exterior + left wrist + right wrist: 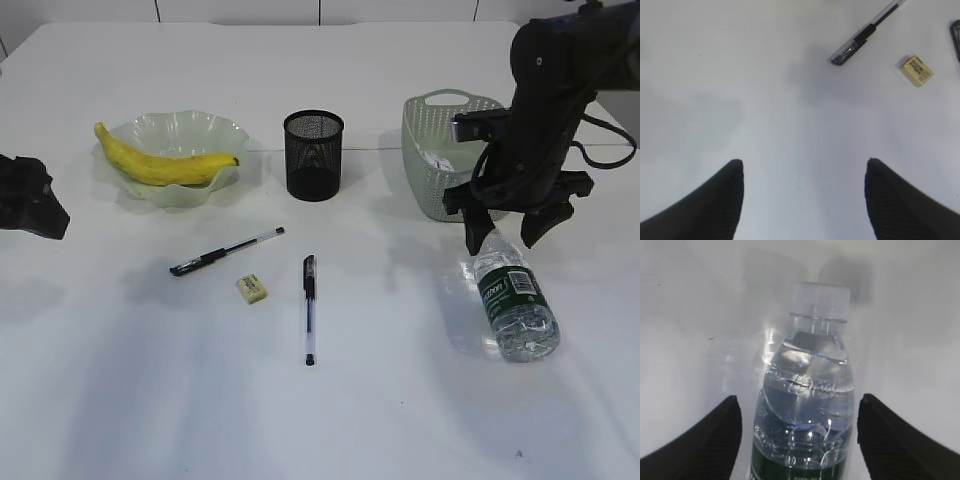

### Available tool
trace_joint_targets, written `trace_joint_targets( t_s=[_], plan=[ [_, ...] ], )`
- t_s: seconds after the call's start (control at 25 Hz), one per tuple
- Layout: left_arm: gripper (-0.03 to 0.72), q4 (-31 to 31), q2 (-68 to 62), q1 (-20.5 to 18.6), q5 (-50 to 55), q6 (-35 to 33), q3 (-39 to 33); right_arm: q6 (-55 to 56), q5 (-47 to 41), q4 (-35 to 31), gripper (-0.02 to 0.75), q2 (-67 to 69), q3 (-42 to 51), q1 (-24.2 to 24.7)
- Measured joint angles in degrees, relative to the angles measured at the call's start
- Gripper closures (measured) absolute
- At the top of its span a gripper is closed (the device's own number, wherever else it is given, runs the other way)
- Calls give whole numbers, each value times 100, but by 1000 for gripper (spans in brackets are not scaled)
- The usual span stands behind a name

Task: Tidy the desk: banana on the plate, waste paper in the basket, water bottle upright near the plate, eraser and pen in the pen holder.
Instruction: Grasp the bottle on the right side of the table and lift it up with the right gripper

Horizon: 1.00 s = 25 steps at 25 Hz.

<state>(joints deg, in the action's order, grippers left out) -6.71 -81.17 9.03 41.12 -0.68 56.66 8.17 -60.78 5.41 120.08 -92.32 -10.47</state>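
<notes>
The banana (165,165) lies in the pale-green plate (225,130) at the far left. The waste paper (437,158) shows inside the sage basket (420,170). Lying on its side on the desk (400,400) is the water bottle (515,300) (807,390), cap towards the basket. My right gripper (500,232) (798,397) is open and straddles its shoulder, with a gap on each side. Two pens (228,250) (309,305) and the eraser (252,288) (916,70) lie in front of the black mesh pen holder (313,155). My left gripper (45,215) (802,162) is open over bare desk.
The left wrist view catches one pen (865,35) up and to the right of the fingers. The right arm's dark body (545,110) stands in front of the basket's right side. The desk's far edge runs behind the plate and basket.
</notes>
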Motion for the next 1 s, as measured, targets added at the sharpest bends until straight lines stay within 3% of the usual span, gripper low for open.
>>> trace_joint_targets(
  t_s=[1.0],
  plan=[
    [125,12,0,0,-58,2,0,401,324,-194,160,161,0,220]
  ],
)
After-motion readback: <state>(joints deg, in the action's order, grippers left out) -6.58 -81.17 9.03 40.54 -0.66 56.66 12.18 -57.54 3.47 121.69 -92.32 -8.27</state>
